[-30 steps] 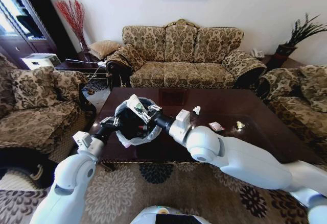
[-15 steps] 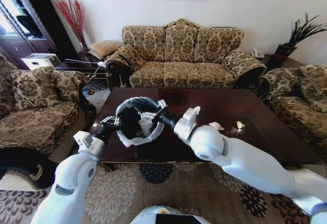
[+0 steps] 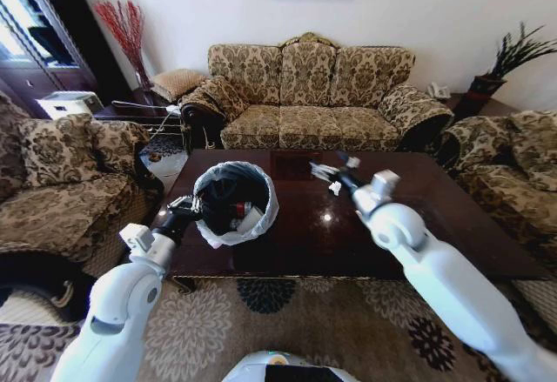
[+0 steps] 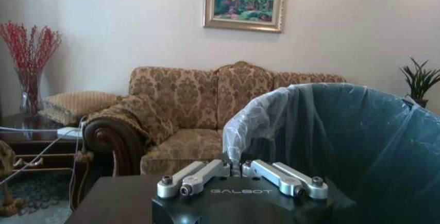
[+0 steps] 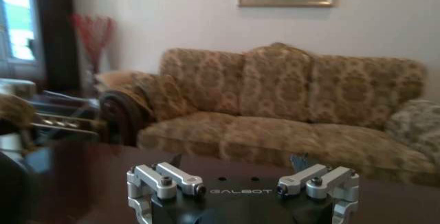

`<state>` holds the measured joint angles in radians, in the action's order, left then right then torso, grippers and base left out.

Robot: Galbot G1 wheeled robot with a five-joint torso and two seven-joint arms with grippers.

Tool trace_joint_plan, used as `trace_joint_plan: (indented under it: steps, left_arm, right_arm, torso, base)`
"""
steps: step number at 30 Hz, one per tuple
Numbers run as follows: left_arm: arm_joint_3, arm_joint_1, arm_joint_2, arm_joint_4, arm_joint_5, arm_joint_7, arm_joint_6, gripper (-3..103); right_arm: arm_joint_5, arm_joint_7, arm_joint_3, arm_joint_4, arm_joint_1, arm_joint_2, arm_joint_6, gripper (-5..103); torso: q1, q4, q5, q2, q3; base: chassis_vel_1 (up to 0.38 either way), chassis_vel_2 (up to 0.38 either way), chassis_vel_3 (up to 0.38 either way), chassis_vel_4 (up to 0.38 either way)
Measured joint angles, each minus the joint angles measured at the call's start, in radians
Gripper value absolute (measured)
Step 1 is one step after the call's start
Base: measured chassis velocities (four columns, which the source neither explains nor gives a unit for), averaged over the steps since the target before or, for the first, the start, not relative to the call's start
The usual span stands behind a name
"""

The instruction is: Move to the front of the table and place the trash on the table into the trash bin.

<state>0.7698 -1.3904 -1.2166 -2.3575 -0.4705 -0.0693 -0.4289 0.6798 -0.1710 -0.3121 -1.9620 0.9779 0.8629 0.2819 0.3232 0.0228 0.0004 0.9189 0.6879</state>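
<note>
My left gripper [image 3: 188, 208] is shut on the left rim of the trash bin [image 3: 261, 192], a black bin with a whitish liner, and holds it over the left part of the table [image 3: 305, 234]. In the left wrist view the left gripper [image 4: 237, 168] pinches the liner's edge [image 4: 275, 110]. Trash lies in the bin: a clear bottle with a red label [image 3: 238, 211] and a white piece [image 3: 253, 217]. Over the table's far middle my right gripper [image 3: 329, 166] is open and holds nothing. A crumpled white paper [image 3: 335, 188] lies just beneath it. The right wrist view shows the right gripper [image 5: 237, 160] spread wide above the dark tabletop [image 5: 75, 183].
A patterned sofa [image 3: 309, 95] stands behind the table, with armchairs at left [image 3: 61, 182] and right [image 3: 513, 173]. A dark side table with cables [image 3: 144, 112] is at the far left. A patterned rug [image 3: 287, 321] lies under the table's near edge.
My right gripper has come out of the bin, leaving the white trash inside, and has swung right over the table's far middle, now open. The left gripper and bin have stayed put.
</note>
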Motion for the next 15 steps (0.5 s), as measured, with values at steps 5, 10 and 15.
trace_joint_plan:
  steps: [5, 10, 15]
  left_arm:
    - [0.005, -0.006, -0.02, 0.003, 0.002, -0.004, 0.011, 3]
    - [0.006, -0.002, -0.021, 0.003, 0.003, -0.004, 0.012, 3]
    - [0.002, -0.003, -0.021, 0.004, 0.004, -0.004, 0.012, 3]
  right_arm:
    - [-0.12, 0.009, -0.089, 0.085, 0.134, 0.086, -0.067, 100]
    - [-0.14, 0.032, -0.125, 0.063, 0.197, 0.132, -0.076, 100]
    - [-0.139, 0.062, -0.144, 0.049, 0.225, 0.154, -0.076, 100]
  torso:
    - [0.0, 0.0009, 0.0, 0.0, 0.0]
    - [0.0, 0.0008, -0.0003, 0.0, 0.0]
    - [0.0, 0.0007, -0.0005, 0.0, 0.0]
  base:
    - [0.0, 0.0, 0.0, 0.0]
    - [0.0, 0.0, 0.0, 0.0]
    - [0.0, 0.0, 0.0, 0.0]
